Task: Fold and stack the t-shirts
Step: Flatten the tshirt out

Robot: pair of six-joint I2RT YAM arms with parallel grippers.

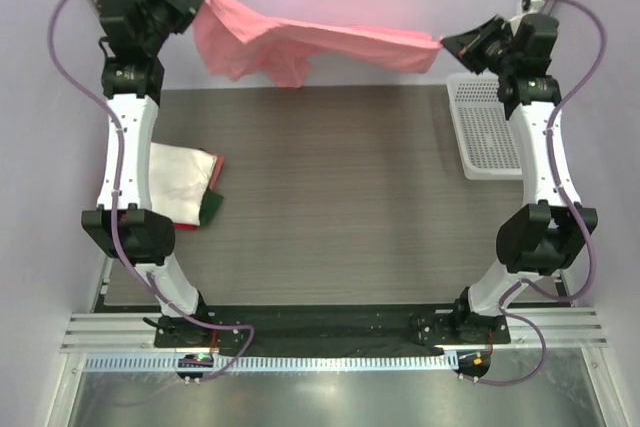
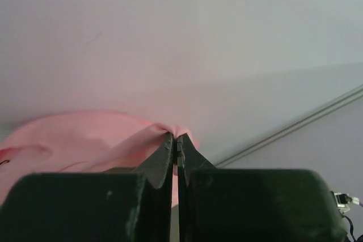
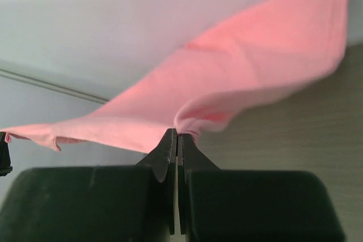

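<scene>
Well, the pink t-shirt (image 1: pixel 300 42) is up in the air, strung out like washing on a line along the far side of the table (image 1: pixel 340 197). The left gripper (image 1: pixel 192 2) has one end of it, out by the table's far left corner, and the right gripper (image 1: pixel 447 44) has the other end, by the far right corner. Both pairs of fingers are pinched tight on the cloth. From the left wrist camera the two black jaws meet with barely a hairline between them, and a small peak of pink fabric is caught at their tips. The right wrist camera shows the same thing: jaws together, with a bunched fold of the shirt nipped between the tips and the rest fanning away from them.

Between the two grippers the shirt is not flat. Toward the table's right side it runs as a fairly taut band. Toward the left it broadens and sags, with a loose lobe hanging down close to the table's far edge. None of it seems to rest on the tabletop.

At the table's left edge, about halfway along and partly hidden behind the left arm, lies a folded white t-shirt (image 1: pixel 180 177). A red t-shirt (image 1: pixel 217 169) peeks out along its right side, and a dark green cloth (image 1: pixel 212 209) shows at its near corner. A white mesh basket (image 1: pixel 485 132) sits on the table's far right part, just beside the right arm
</scene>
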